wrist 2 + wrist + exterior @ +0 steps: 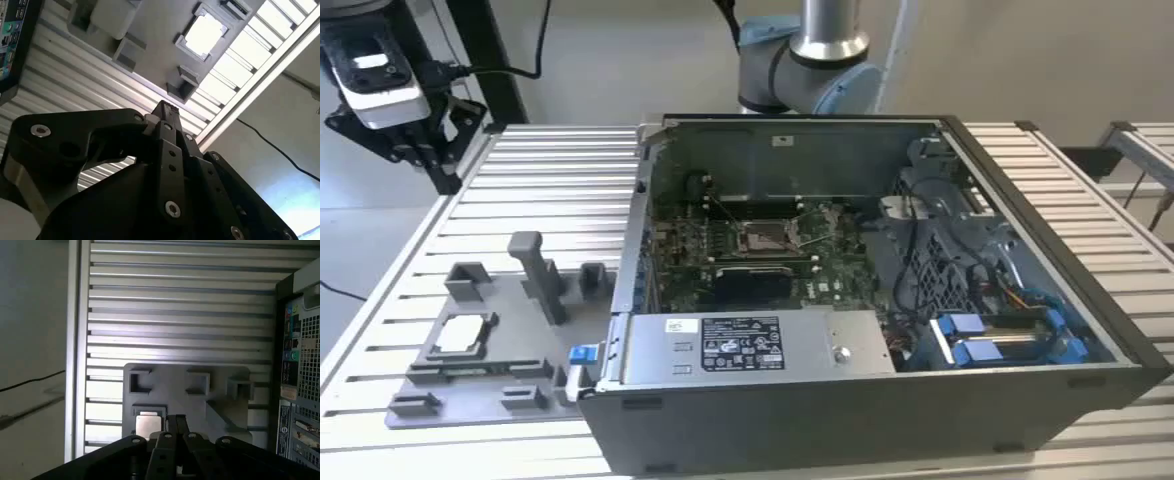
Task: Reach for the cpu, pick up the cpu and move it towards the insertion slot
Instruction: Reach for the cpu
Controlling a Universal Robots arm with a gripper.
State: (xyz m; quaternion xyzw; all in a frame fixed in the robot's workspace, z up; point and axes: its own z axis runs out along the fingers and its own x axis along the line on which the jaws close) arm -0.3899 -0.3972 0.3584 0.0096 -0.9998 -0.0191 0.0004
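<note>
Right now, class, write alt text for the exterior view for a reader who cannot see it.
An open computer case sits on a slatted metal table, the insertion slot at the middle of its board. At the exterior view's left the cpu lies in a grey fixture plate; the gripper hangs farther back, apart from it.

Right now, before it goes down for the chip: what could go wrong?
1. The pincer looks shut; lowered like that, it would knock the chip rather than straddle it.
2. Raised fixture blocks stand close by and may catch a finger.
3. The socket lies inside the case, so its wall could be clipped.
</note>
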